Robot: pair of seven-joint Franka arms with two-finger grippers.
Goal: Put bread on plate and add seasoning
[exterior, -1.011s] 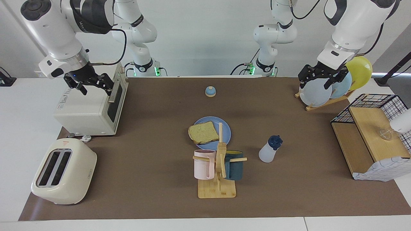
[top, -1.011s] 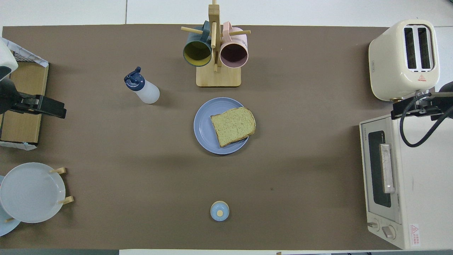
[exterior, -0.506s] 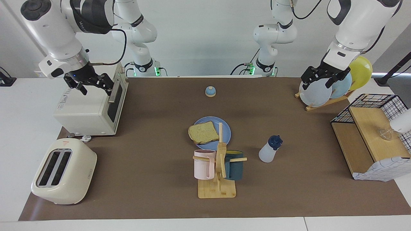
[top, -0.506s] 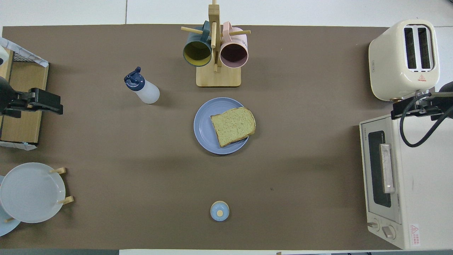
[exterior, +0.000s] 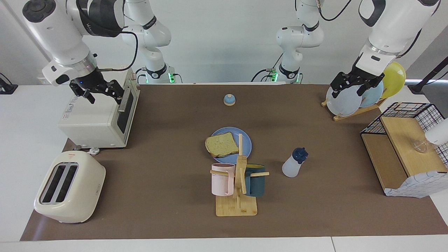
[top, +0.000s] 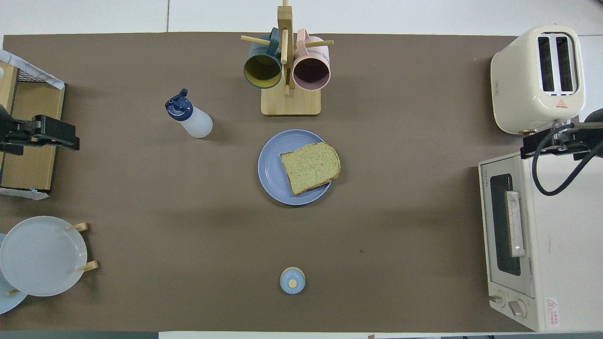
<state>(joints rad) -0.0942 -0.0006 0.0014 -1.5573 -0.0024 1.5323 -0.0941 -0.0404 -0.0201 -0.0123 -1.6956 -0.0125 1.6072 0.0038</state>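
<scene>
We take the plate (exterior: 245, 141) as ref for all positions. Largest first: brown mat (exterior: 175, 196) covers the table under everything. Toaster oven (exterior: 99, 115) sits toward the right arm's end from the plate, nearer the robots; 2-slot toaster (exterior: 68, 187) at the same end, farther from the robots. Wire-and-wood shelf (exterior: 402, 154) at the left arm's end; rack of pale plates (exterior: 344, 101) at that end too, nearer the robots than the plate.

R gripper (exterior: 99, 91) hangs over the toaster oven top, fingers apart, nothing in them. L gripper (exterior: 351, 85) is up over the shelf, fingers spread, holding nothing; we see no contact w/ the rack.

Mug tree (exterior: 238, 189) w/ pink + dark mugs stands just beside the plate, farther from the robots. Plate approx mid-table. Bread (exterior: 221, 144) lies on the plate, overhanging the rim toward the right arm's end. Seasoning (exterior: 293, 163) stands on the mat, near the plate toward the left arm's end, slightly farther from the robots. Small bell (exterior: 229, 99) nearer the robots than the plate.
</scene>
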